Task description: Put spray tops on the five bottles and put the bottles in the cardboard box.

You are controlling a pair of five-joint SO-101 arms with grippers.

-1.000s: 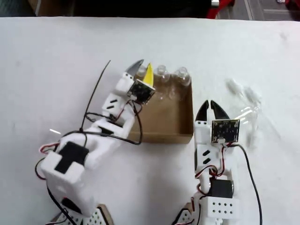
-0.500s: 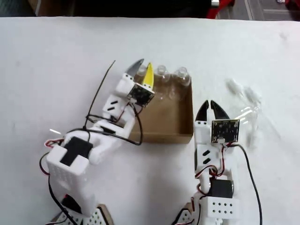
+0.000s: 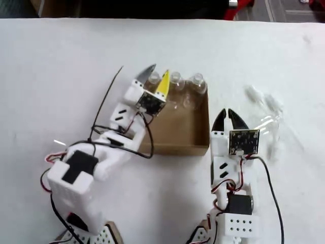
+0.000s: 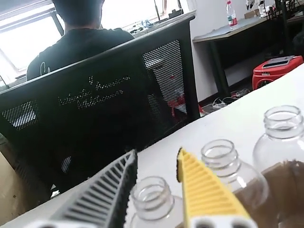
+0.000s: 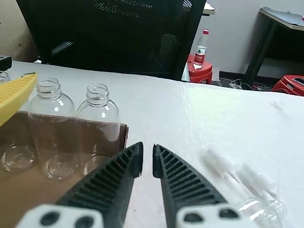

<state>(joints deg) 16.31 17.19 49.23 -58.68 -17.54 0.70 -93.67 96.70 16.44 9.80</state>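
Three clear bottles without tops stand in a row along the far wall of the cardboard box (image 3: 195, 148): one (image 3: 154, 78), one (image 3: 175, 78) and one (image 3: 196, 81). My left gripper (image 3: 156, 75) is open, its grey and yellow fingers on either side of the leftmost bottle's neck (image 4: 152, 194); beside it stand the other two (image 4: 221, 157) (image 4: 283, 129). My right gripper (image 3: 228, 113) rests nearly shut and empty on the table just right of the box. The right wrist view shows the bottles (image 5: 49, 114) (image 5: 98, 118) in the box (image 5: 124, 133).
White spray tops (image 3: 256, 95) (image 5: 219, 164) (image 5: 254, 180) and clear bottles lying down (image 3: 268, 125) (image 5: 262, 209) are scattered on the white table to the right of the box. The box stands between the two arms.
My left gripper has opened a little wider and its arm has swayed a little. The right arm has not moved.
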